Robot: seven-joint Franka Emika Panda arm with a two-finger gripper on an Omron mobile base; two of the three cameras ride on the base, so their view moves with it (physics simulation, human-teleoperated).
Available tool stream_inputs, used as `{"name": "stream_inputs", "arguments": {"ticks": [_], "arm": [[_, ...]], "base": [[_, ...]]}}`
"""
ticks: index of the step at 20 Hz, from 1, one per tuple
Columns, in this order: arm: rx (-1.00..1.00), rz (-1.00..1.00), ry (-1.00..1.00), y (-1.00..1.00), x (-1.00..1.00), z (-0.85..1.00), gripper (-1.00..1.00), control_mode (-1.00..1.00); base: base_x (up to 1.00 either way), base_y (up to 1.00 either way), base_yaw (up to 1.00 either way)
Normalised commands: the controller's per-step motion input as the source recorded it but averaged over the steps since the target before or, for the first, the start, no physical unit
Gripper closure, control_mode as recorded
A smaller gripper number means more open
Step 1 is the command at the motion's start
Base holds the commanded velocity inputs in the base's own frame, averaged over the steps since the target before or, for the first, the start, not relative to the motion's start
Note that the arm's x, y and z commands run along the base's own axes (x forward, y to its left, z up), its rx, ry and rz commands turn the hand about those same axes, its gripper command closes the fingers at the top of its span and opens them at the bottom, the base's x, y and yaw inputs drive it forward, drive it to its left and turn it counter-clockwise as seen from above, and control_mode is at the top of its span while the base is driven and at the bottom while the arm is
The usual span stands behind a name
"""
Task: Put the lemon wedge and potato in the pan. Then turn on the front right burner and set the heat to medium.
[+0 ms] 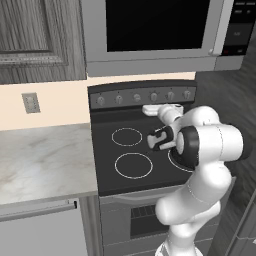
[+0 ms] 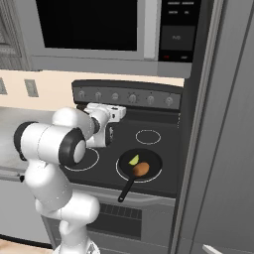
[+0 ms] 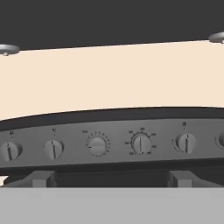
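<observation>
The round shallow black frying pan (image 2: 141, 166) sits on the black glass cooktop (image 2: 163, 158) at its front right, its thin straight handle running toward the front edge and slightly left; inside it lie the small oval orange-brown potato (image 2: 141, 169) and the tiny yellow-green lemon wedge (image 2: 134, 159), the wedge just behind and left of the potato, close beside it, though whether the two touch is unclear. The pan covers the front right burner (image 2: 120, 174), of which a thin white arc shows at the pan's left rim; no red glow is visible there. Other white-outlined rings mark the glass: a small one at the back right (image 2: 148, 136), and in the left base view a small ring at the back (image 1: 127, 136) with a larger one in front of it (image 1: 133, 165).

The white arm's two-finger gripper (image 2: 121, 113) is held above the rear of the cooktop, level and facing the grey control panel (image 3: 113, 144); the fingers are too small and blurred in the base views to tell whether they are spread or closed, and nothing is seen between them. In the hand view the panel carries a row of round grey knobs; one near the middle (image 3: 97, 145) and the next to its right (image 3: 141, 143) have dial markings around them. A grey microwave with a dark door (image 2: 89, 30) hangs above the stove; a pale marbled counter (image 1: 45, 160) lies left of it.
</observation>
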Motion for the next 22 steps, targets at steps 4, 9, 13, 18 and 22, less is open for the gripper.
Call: {"name": "stream_inputs", "arguments": {"ticks": [4,9,13,18,22], "arm": [[0.00,0.01,0.00,-0.22,0.01,-0.01,-1.00,-1.00],[-0.02,-0.07,0.00,-0.56,0.00,-0.13,-1.00,-1.00],[0.00,-0.15,0.00,-0.62,0.27,-0.08,-1.00,-1.00],[0.00,-0.19,0.00,-0.25,0.53,-0.03,-1.00,-1.00],[0.00,-0.03,0.00,-0.21,0.37,-0.01,-1.00,-1.00]], "base": [[0.00,0.00,0.00],[0.00,0.00,0.00],[0.00,0.00,0.00],[0.00,0.00,0.00],[0.00,0.00,0.00]]}}
